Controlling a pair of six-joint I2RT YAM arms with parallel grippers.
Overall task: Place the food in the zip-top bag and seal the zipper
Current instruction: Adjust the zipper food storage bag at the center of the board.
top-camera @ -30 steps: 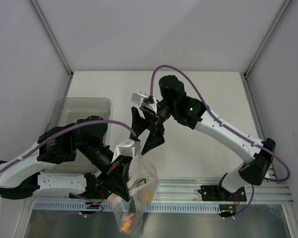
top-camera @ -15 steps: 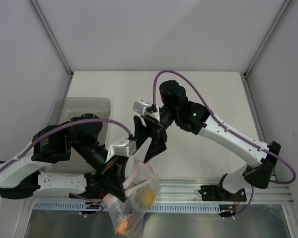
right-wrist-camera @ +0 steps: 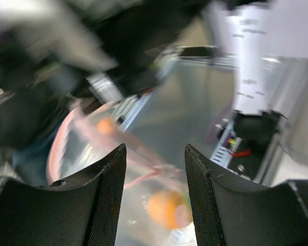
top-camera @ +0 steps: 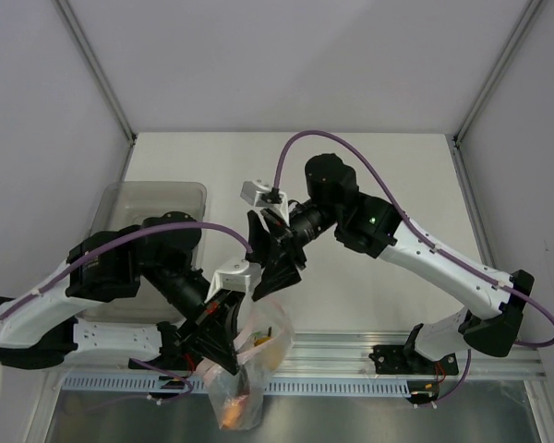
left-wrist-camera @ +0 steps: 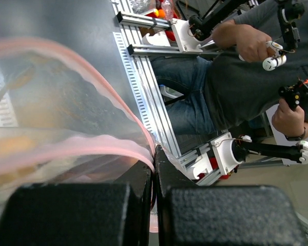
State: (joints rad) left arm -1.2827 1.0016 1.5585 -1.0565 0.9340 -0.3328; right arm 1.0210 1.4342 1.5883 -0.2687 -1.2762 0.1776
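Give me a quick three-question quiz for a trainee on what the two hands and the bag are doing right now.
1. True or false: the left hand is shut on the zipper of the bag.
2. The right hand is: A open, B shut, C hidden.
3. Fill in: the food lies inside the ___.
Key: 1 true; 2 A; 3 bag.

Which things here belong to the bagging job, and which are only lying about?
Belong to the job:
- zip-top bag, held by the shut left hand
- pink zipper, pinched in that hand
- toy food inside the bag
- open right hand near the bag's mouth

Only lying about:
- grey bin on the table's left side
- seated person beyond the table
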